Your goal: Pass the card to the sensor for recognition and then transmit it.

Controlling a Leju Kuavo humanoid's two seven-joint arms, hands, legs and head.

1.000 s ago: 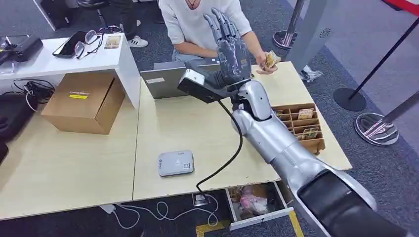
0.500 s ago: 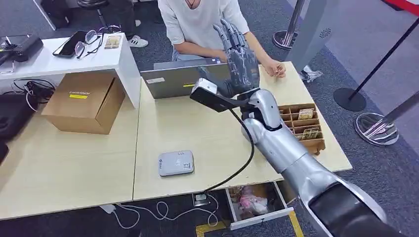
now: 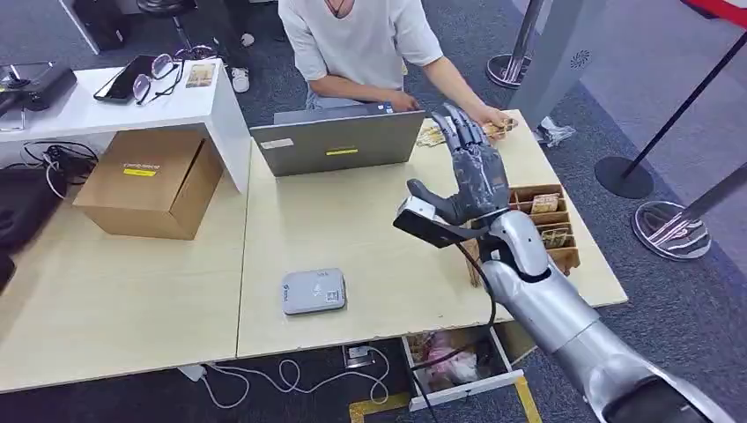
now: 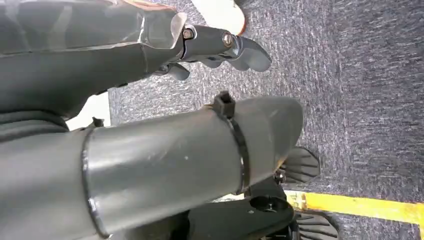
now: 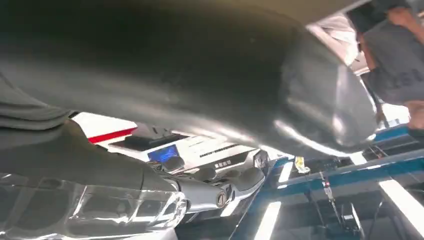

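My right hand (image 3: 469,176) is raised over the table's right side, palm forward, fingers spread and holding nothing; its dark fingers (image 5: 215,187) also show in the right wrist view. It hovers just left of the wooden card tray (image 3: 566,257), which holds several cards (image 3: 544,204). A person's hand (image 3: 493,117) rests on the far table edge on a card (image 3: 502,129). The grey sensor (image 3: 314,291) lies flat near the table's front, well left of my hand. My left hand (image 4: 220,47) hangs over carpet with nothing in it.
An open grey laptop (image 3: 339,141) stands at the table's far side in front of a seated person (image 3: 352,40). A cardboard box (image 3: 150,181) sits on the left table. Loose cards (image 3: 430,135) lie beside the laptop. Below the front edge an open drawer (image 3: 458,361) sticks out.
My right hand, empty throughout, has come down and back from in front of the person toward the card tray. The person's hand has lowered the card onto the table edge.
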